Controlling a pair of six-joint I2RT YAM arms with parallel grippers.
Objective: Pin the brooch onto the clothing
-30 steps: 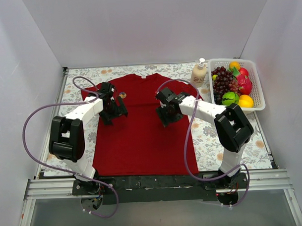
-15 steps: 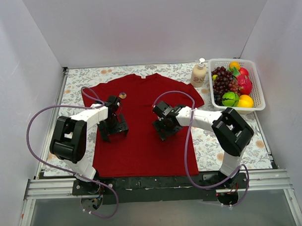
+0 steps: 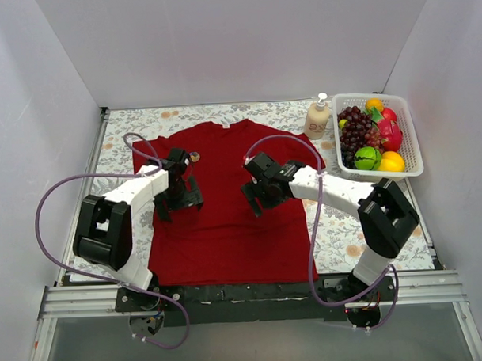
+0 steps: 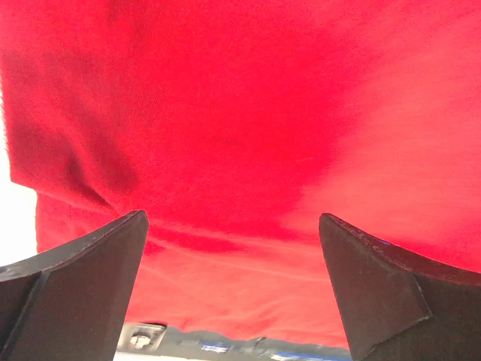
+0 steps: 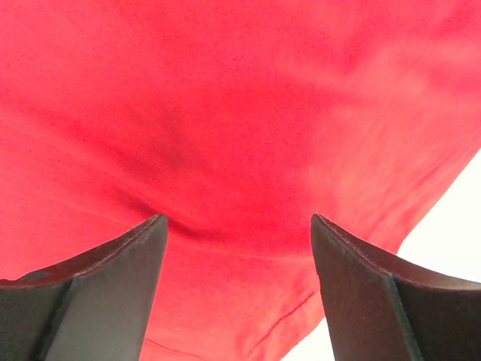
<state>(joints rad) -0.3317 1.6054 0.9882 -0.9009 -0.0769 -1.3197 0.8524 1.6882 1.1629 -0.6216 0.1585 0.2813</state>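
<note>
Clothing (image 3: 226, 220) is best held flat by the spread right gripper (image 5: 237, 218) while the brooch (image 3: 194, 157) is taken by the spread left gripper (image 4: 233, 216).

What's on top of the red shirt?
A tiny brooch lies on the shirt near the collar. The left gripper and right gripper, both open, are over the shirt; only red cloth shows between their fingers. Cloth under the arms is hidden.
</note>
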